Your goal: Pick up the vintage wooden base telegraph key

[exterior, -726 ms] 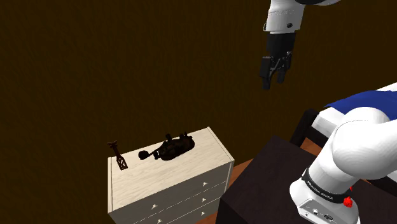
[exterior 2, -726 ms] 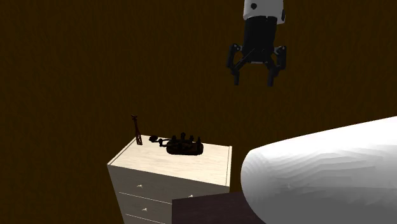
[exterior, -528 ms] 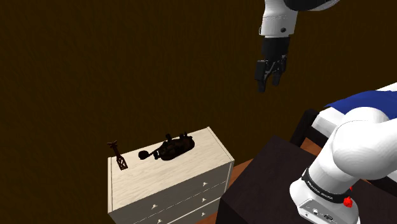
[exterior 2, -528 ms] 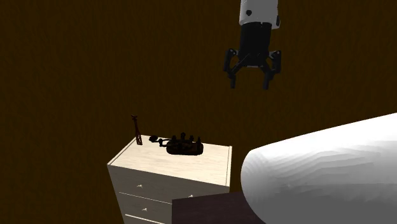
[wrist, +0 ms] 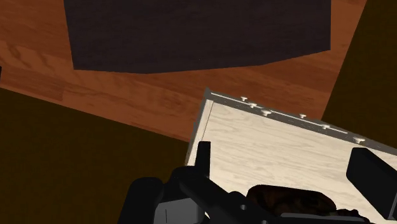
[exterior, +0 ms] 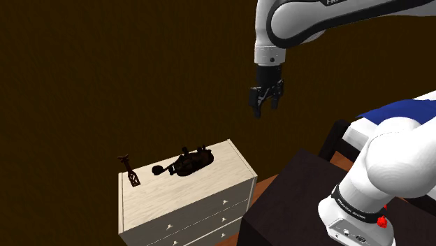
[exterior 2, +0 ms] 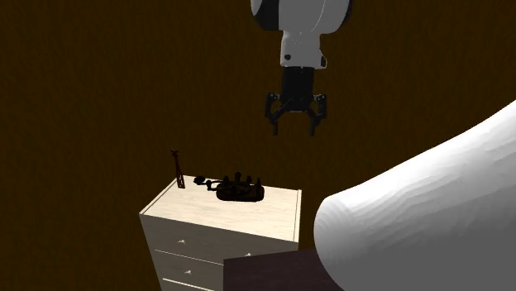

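Shoulder view: the key (exterior: pixel 185 165) lies on the dresser (exterior: pixel 225 166) top. The gripper (exterior: pixel 265 109) hangs spread, high and to its right. The key looks stiff and rather heavy, with delicate upper parts, so clasp the dark base across its sides.

My jaws stand apart: one finger (wrist: pixel 203 156) shows over the corner of the pale dresser (wrist: pixel 273 143) top, the other over the same top further along. The dark brown telegraph key (wrist: pixel 289 197) lies on that top between the two fingers, not clasped. A row of small knobs (wrist: pixel 264 112) lines the dresser front. Beyond it lie a reddish wooden floor (wrist: pixel 140 95) and a dark box (wrist: pixel 191 32)
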You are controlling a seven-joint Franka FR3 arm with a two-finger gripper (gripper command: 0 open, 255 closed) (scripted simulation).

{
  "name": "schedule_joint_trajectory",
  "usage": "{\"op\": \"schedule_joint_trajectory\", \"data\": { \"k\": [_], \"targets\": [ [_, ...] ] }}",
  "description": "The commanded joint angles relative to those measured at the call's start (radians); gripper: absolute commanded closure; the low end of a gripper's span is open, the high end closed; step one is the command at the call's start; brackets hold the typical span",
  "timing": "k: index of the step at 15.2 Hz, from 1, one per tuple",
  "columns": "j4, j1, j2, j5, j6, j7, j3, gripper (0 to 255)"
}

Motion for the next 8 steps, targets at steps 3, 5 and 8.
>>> {"op": "schedule_joint_trajectory", "data": {
  "k": [3,5,8],
  "targets": [
    [0.023,0.014,0.137,0.015,0.115,0.029,0.03,0],
    [0.043,0.02,0.211,0.019,0.169,0.045,0.045,0],
    [0.083,0.029,0.325,0.02,0.243,0.069,0.066,0]
  ]
}}
